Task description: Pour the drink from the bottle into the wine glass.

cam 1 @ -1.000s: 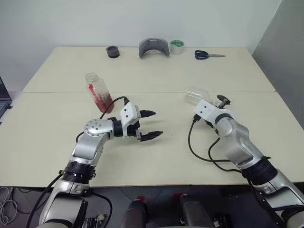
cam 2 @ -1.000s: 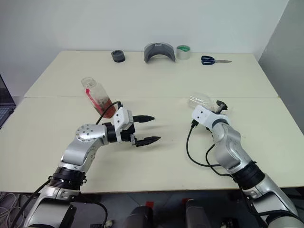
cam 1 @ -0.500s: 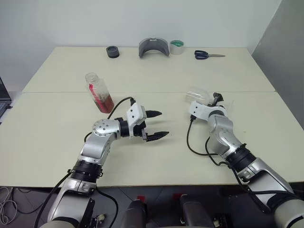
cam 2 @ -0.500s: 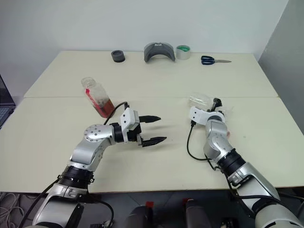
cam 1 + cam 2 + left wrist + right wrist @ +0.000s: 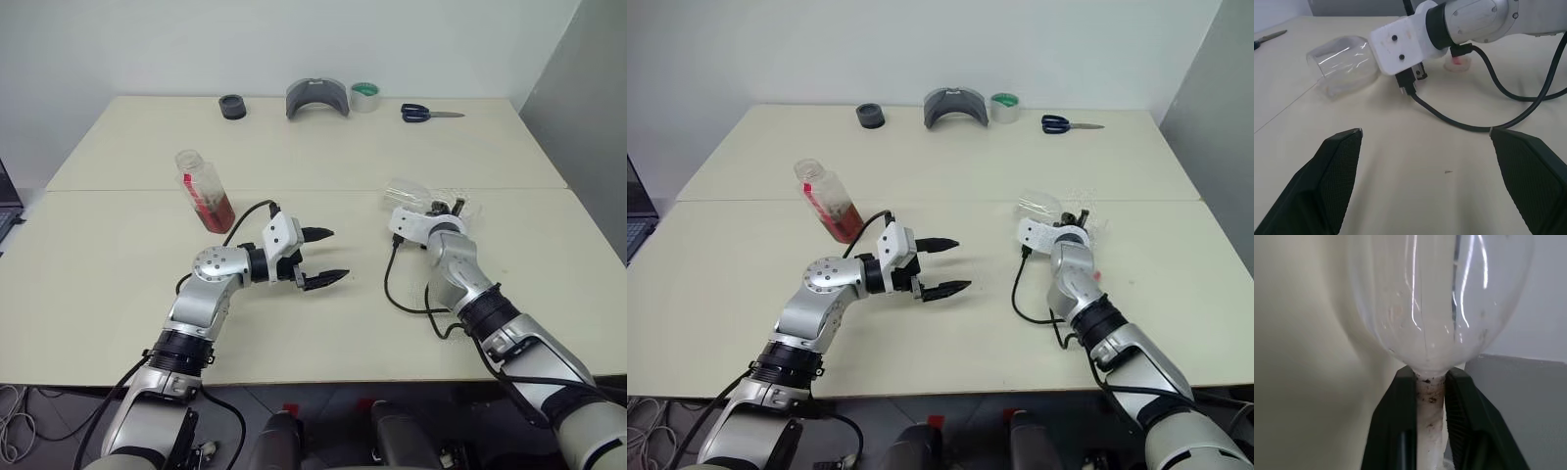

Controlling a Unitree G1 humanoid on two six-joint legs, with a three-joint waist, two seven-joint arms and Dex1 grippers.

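Head views, left to right: our bottle [image 5: 205,191] stands on the table [image 5: 118,255], our left tool [image 5: 318,257] gapes empty beside it, our right tool [image 5: 1430,396] clamps the tipped glass [image 5: 413,195] by its stem. Next we judge righting the glass; its foot is hidden.
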